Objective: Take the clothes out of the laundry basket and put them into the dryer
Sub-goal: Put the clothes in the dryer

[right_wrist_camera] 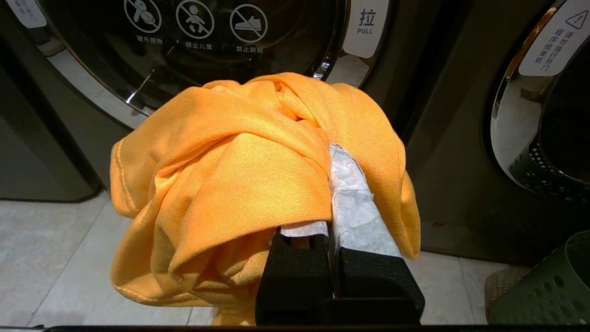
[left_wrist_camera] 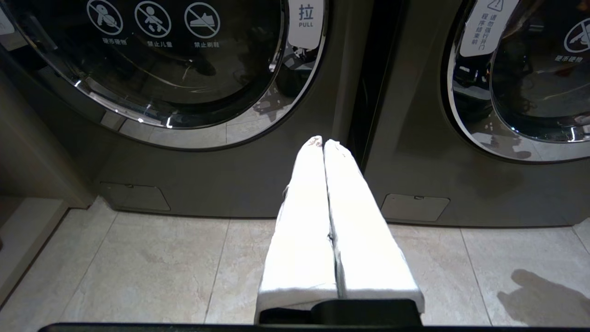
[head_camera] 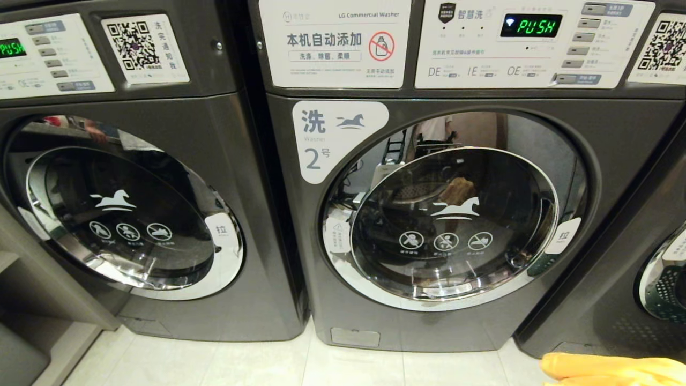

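The right end effector (right_wrist_camera: pixel 329 193), its fingers wrapped in white padding, is clamped tight on a bunched orange knit garment (right_wrist_camera: pixel 239 184) that drapes over and around both fingers, hiding most of one of them. In the right wrist view the bundle hangs in front of the closed round glass door (right_wrist_camera: pixel 221 41) of a dark grey front-loading machine (head_camera: pixel 455 214), below the white "PULL" label (right_wrist_camera: pixel 366 25) on the chrome door ring. In the head view only an edge of the orange cloth shows, at the bottom right corner above the pale tiled floor (head_camera: pixel 268 364). That machine carries a white sticker with the number 2 (head_camera: pixel 327 139) and a green display reading "PUSH" (head_camera: pixel 531 26). A second dark grey machine (head_camera: pixel 134 214) stands just beside it on the robot's left, door also closed. A green perforated plastic laundry basket (right_wrist_camera: pixel 544 290) sits on the floor to the right of the held garment, near a third machine's front. The left end effector (left_wrist_camera: pixel 322 142), also padded in white, has its fingers pressed together with nothing between them, and points at the dark gap between the two machines, above the floor tiles.
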You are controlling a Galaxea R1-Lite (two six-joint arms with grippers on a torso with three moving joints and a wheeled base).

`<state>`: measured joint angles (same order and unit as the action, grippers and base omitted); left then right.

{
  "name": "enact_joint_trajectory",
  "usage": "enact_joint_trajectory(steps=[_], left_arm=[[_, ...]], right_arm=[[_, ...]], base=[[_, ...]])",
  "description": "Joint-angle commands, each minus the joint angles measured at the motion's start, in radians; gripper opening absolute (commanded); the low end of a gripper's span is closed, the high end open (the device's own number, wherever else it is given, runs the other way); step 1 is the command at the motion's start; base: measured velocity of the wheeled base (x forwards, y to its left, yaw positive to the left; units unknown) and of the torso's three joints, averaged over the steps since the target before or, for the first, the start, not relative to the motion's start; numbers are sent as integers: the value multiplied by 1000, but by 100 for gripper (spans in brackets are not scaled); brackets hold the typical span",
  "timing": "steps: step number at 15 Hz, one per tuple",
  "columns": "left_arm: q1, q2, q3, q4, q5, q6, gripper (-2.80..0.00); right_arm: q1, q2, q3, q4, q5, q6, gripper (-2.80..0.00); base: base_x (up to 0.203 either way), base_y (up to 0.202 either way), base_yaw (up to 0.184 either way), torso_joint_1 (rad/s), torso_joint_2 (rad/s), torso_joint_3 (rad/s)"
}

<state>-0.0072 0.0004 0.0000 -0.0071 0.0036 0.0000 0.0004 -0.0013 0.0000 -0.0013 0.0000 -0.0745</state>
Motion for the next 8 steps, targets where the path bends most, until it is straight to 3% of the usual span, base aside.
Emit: enact_joint_trajectory(steps=[1,4,8], left_arm=[[0,-2,0,-1,1,0,-280],[0,-1,0,1,-1,0,-280],[0,-2,0,1,-1,0,-280]], right_arm=[[0,0,0,-1,0,2,-280],[0,0,0,-2,0,5,-280],[1,0,0,-2,0,7,-280]], base=[[0,0,0,0,0,0],[37,0,-2,1,-1,4],[192,0,-1,3,2,2]])
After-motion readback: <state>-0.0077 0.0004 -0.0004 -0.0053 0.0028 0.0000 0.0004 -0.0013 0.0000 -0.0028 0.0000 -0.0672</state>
